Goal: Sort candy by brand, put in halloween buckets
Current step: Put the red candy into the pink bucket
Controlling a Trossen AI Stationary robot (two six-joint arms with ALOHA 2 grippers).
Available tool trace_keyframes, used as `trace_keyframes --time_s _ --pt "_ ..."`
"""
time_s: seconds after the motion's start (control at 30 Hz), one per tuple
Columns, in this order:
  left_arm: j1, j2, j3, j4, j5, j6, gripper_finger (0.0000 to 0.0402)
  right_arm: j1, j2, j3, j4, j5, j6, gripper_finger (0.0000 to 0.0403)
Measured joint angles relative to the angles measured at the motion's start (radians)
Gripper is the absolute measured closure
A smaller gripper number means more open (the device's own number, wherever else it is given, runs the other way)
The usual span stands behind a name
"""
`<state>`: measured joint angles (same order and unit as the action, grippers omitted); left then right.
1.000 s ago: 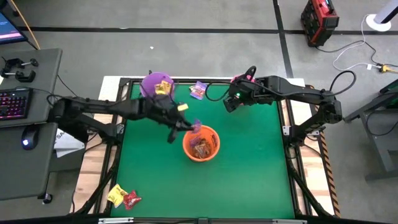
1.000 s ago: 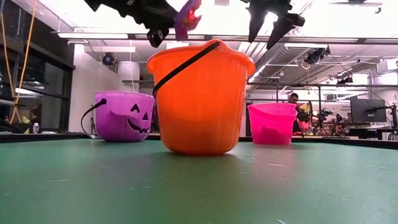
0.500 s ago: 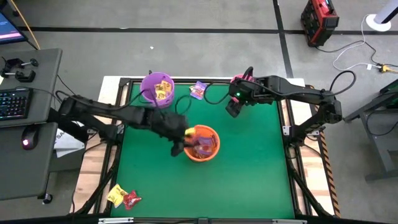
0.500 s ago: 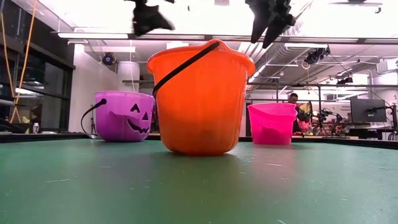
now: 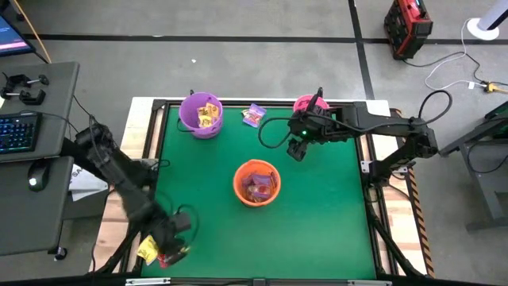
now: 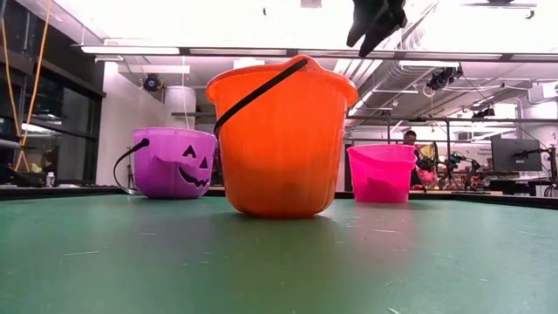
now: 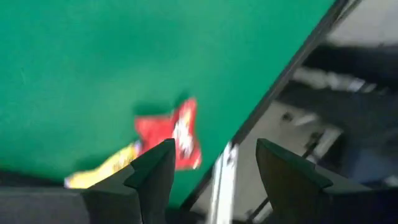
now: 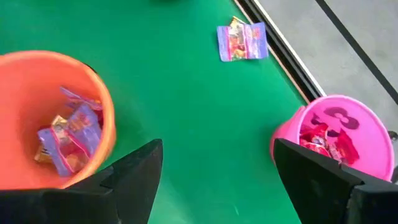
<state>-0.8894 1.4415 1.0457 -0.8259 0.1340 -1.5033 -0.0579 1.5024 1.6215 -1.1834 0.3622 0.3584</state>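
My left gripper [image 7: 214,180] hangs open over the table's near left corner [image 5: 176,238]. Just beyond its fingers a red candy packet [image 7: 174,134] and a yellow one [image 7: 102,168] lie flat on the green mat. My right gripper [image 5: 296,148] stands open in the air between the orange bucket [image 5: 256,183] and the pink bucket [image 5: 305,105], holding nothing. The orange bucket has purple packets [image 8: 74,134] in it, the pink one red packets [image 8: 326,143], and the purple bucket [image 5: 200,114] yellow ones. A loose purple packet [image 5: 254,115] lies flat near the far edge.
All three buckets stand upright on the mat; in the low view the orange bucket [image 6: 282,139] is nearest, with the purple [image 6: 173,163] and pink [image 6: 382,173] behind it. The table's black frame rail [image 7: 217,186] runs beside the corner candy. A desk with a keyboard [image 5: 16,127] stands to the left.
My left gripper has opened over the orange bucket and let go of a purple packet, which has dropped into the bucket. It has then swung quickly toward the near left corner and down over the red and yellow packets. My right gripper has drifted slightly toward the near edge.
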Motion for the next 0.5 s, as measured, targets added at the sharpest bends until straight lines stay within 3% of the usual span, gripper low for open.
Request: trace_keyframes --time_s 0.27,0.5 --pt "-0.174 0.141 -0.006 0.029 -0.021 0.019 0.019 0.008 0.0 0.0 0.058 0.0 0.007 0.0103" --pt "-0.204 0.266 -0.006 0.031 -0.025 0.053 0.019 0.005 0.0 0.0 0.058 0.008 0.033 0.0103"
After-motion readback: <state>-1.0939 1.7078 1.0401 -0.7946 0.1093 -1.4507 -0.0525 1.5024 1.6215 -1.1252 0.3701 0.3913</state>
